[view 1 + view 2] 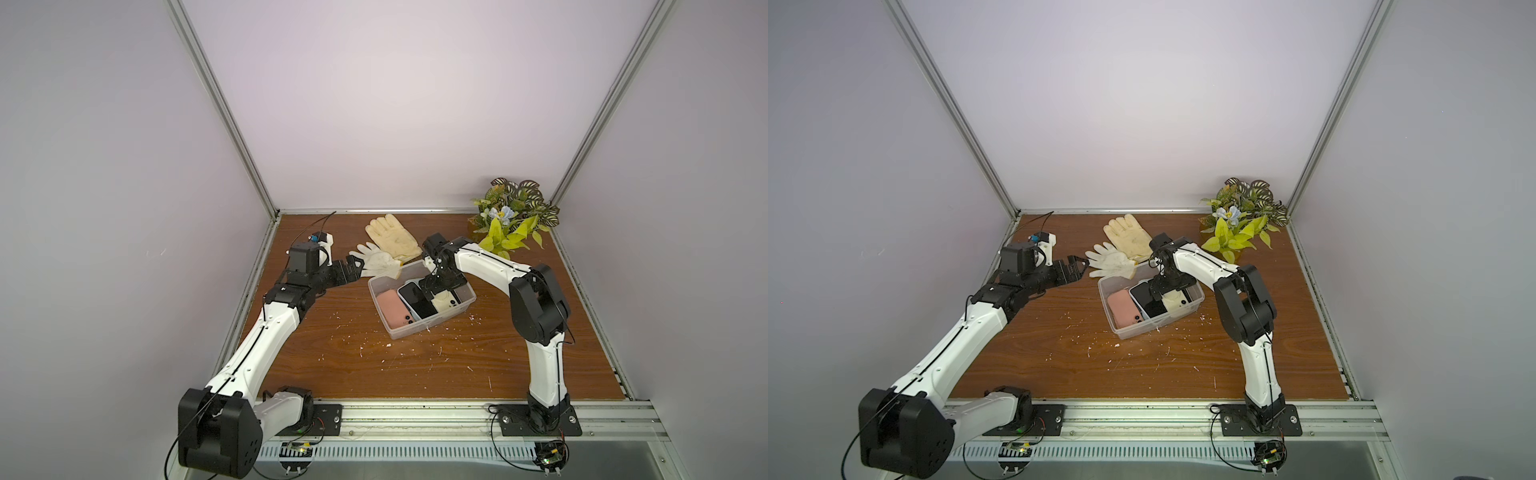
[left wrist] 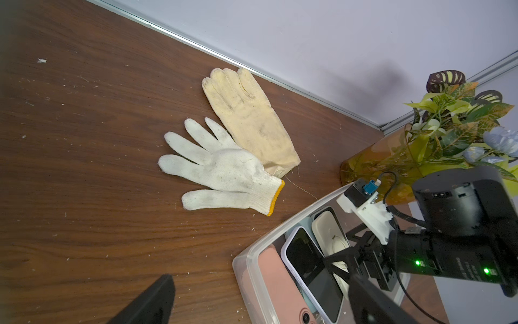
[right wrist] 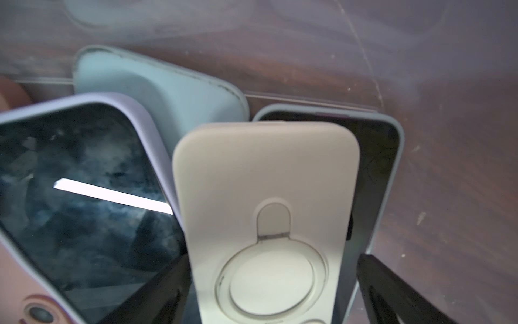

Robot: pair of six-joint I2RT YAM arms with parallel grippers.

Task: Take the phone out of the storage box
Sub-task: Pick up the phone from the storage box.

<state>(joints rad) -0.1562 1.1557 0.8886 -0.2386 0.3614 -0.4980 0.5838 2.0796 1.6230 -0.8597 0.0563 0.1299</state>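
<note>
- Cream phone [image 3: 266, 182] fills the right wrist view. It lies back-up with a round ring mount on it, resting across the other phones.
- Black fingers [image 3: 157, 291] of the right tool [image 3: 273, 259] stand spread wide, one on each side of that phone. Whether they touch its edges cannot be told.
- A lilac-cased phone [image 3: 84, 196] lies beside it, screen up. A grey-blue-cased phone [image 3: 378, 168] sits partly under the cream one, and a pale blue case [image 3: 173, 92] shows beyond them.
- A pink phone [image 1: 390, 311] lies back-up along the box's left wall, with its lenses at the near end.
- All of these lie inside the storage box [image 1: 436, 322], a clear low tub set at an angle near the middle of the table [image 1: 374, 374].
- The right arm rises from its base at the near rail with the elbow bent high. Its forearm reaches back and leftward, and the wrist pitches steeply down into the box.
- The left arm stretches low along the table's left side, wrist roughly level.
- The left tool [image 1: 355, 266] has its fingers wide apart and holds nothing. It hangs outside the box, by the fingertips of a white knit glove [image 2: 224, 171].
- That glove partly overlaps a yellowish glove [image 2: 249, 120]. Both lie flat beyond the box's far corner.
- A potted plant [image 1: 511, 220] stands in the far right corner, and white specks dot the wood.
</note>
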